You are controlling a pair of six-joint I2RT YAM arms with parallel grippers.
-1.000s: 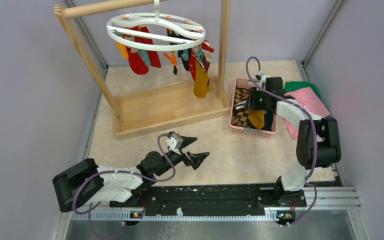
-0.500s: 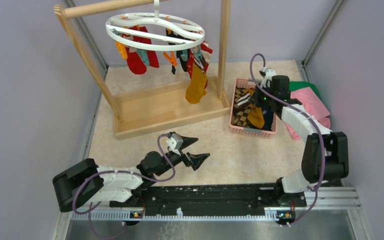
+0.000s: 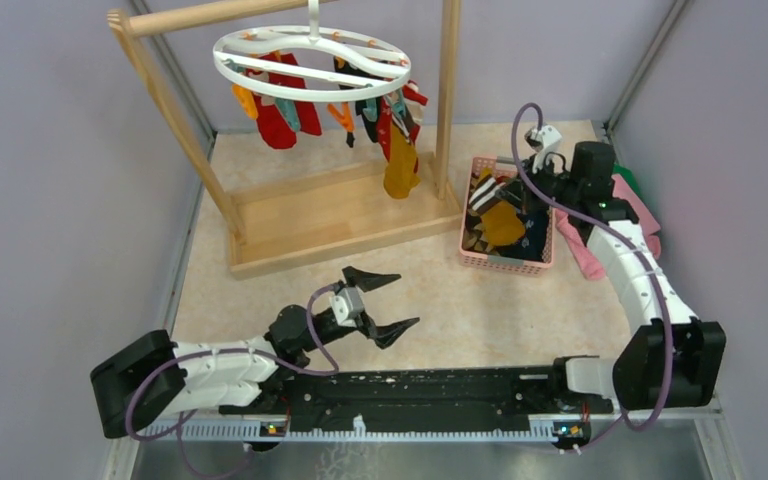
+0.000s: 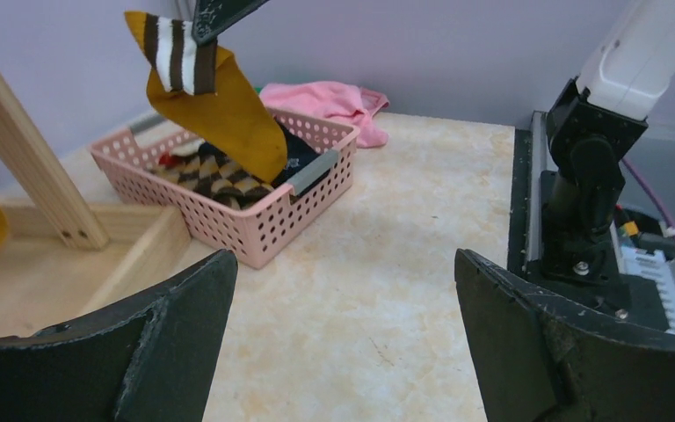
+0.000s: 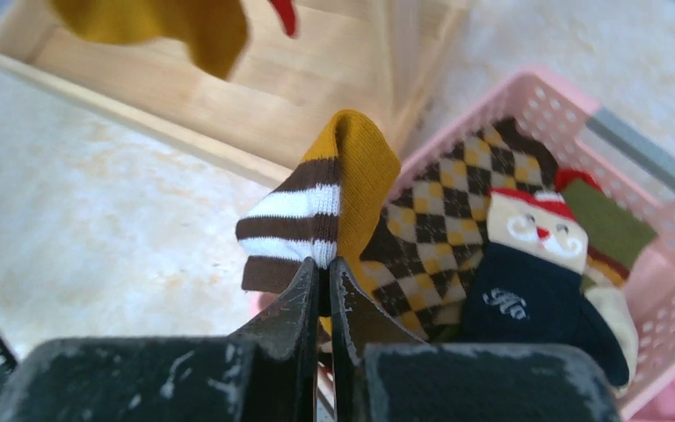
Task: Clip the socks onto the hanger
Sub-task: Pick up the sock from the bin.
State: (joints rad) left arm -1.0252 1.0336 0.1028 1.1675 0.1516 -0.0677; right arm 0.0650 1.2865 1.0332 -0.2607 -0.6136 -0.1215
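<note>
My right gripper (image 3: 507, 196) (image 5: 325, 264) is shut on the brown-and-white striped cuff of a mustard sock (image 5: 338, 189) (image 3: 501, 222) (image 4: 215, 105) and holds it above the pink basket (image 3: 472, 255) (image 5: 659, 290) (image 4: 272, 237). The basket holds more socks: a brown argyle one (image 5: 453, 211) and a navy one with a Santa face (image 5: 532, 290). The white ring hanger (image 3: 310, 62) hangs from the wooden rack with several socks clipped on, red (image 3: 280, 120), black and mustard (image 3: 400, 170). My left gripper (image 3: 385, 300) (image 4: 343, 264) is open and empty over the table.
The wooden rack frame (image 3: 340, 215) stands at the back left, its post (image 3: 447, 90) close to the basket. A pink cloth (image 3: 640, 215) (image 4: 330, 97) and a green cloth (image 3: 628, 182) lie right of the basket. The right arm's base (image 4: 584, 202) shows in the left wrist view.
My right gripper has lifted the mustard sock up out of the basket and moved slightly toward the back. My left gripper has shifted slightly back and stayed open.
</note>
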